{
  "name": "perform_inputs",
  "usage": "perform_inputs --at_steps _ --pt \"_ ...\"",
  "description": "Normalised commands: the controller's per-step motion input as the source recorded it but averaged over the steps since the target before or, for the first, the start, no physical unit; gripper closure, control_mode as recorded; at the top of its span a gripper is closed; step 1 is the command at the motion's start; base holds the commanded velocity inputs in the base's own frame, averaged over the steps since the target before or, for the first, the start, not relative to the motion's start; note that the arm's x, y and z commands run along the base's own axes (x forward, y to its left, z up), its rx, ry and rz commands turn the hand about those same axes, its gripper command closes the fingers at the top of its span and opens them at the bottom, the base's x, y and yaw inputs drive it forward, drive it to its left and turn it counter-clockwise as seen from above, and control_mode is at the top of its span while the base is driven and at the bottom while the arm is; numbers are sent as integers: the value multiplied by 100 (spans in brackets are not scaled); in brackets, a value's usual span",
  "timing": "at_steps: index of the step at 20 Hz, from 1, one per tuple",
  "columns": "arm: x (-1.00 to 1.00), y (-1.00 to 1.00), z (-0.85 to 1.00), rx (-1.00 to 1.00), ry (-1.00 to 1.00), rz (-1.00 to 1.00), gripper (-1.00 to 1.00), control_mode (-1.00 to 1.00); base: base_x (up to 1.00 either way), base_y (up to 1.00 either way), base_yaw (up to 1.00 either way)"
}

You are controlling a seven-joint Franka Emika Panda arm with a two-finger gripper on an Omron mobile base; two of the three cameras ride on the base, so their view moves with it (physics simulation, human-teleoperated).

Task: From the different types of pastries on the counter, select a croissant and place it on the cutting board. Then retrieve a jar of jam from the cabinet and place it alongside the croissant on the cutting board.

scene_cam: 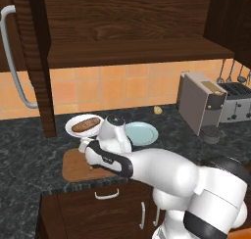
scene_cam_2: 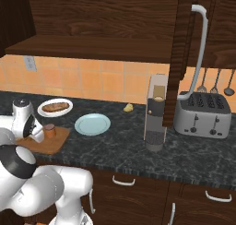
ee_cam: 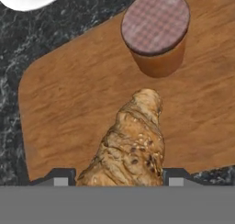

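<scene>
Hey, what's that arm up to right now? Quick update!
Gripper low over cutting board, fingers either side of croissant. Jam jar upright on board, just apart from croissant. Nothing in the way.

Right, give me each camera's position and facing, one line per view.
Left base view: behind the arm's left, facing the wall; white arm reaches over the cutting board.
Right base view: behind its right, same counter; arm lower left, jar on the board.
Hand view: looks down at croissant and jar on the board; fingertips at bottom.
Shared: the board, in all three views.
</scene>
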Motion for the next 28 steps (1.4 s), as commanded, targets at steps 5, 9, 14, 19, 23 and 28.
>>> perform_inputs --at_steps 5,9,14,19,23,28 --pt "5 12 -19 -11 -5 -1 100 -100 0 0 0" --pt "10 29 0 0 0 -6 100 -100 0 0 0" --pt "33 17 0 0 0 0 100 -100 0 0 0" --pt "45 14 0 0 0 0 100 -100 0 0 0" --pt "27 18 -1 0 -3 0 100 -100 0 0 0" --pt "1 14 -1 0 -3 -1 -100 -100 0 0 0"
